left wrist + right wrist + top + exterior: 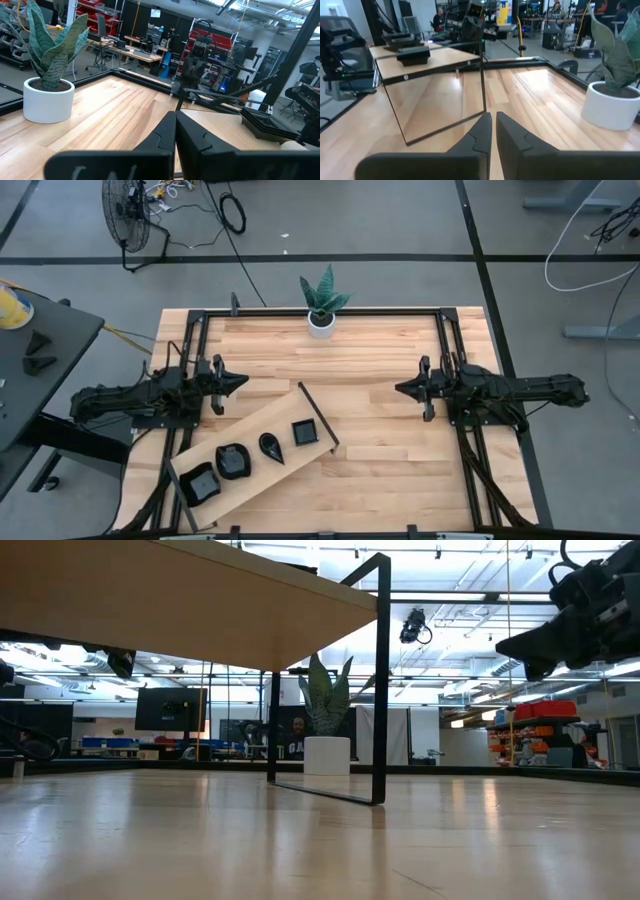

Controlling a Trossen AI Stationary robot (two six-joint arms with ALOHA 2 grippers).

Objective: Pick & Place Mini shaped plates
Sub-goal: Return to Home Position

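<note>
Several small glossy black mini shaped plates sit in a row on a raised light wooden board [262, 442] at the table's near left: a square one [306, 431], a teardrop [271, 446], a wavy rounded one [233, 461] and another [200, 483]. In the left wrist view the plates [265, 125] show on the board's top. My left gripper [244, 381] hovers shut at the table's left, just beyond the board's far edge, pointing level toward the right. My right gripper [398, 388] hovers shut at the table's right, pointing left toward the board [435, 65]. Neither holds anything.
A white pot with a green plant [322, 308] stands at the middle of the far edge. The board rests on thin black frame legs [380, 680], with open space beneath it. Bare wood lies between the two grippers and on the table's near right.
</note>
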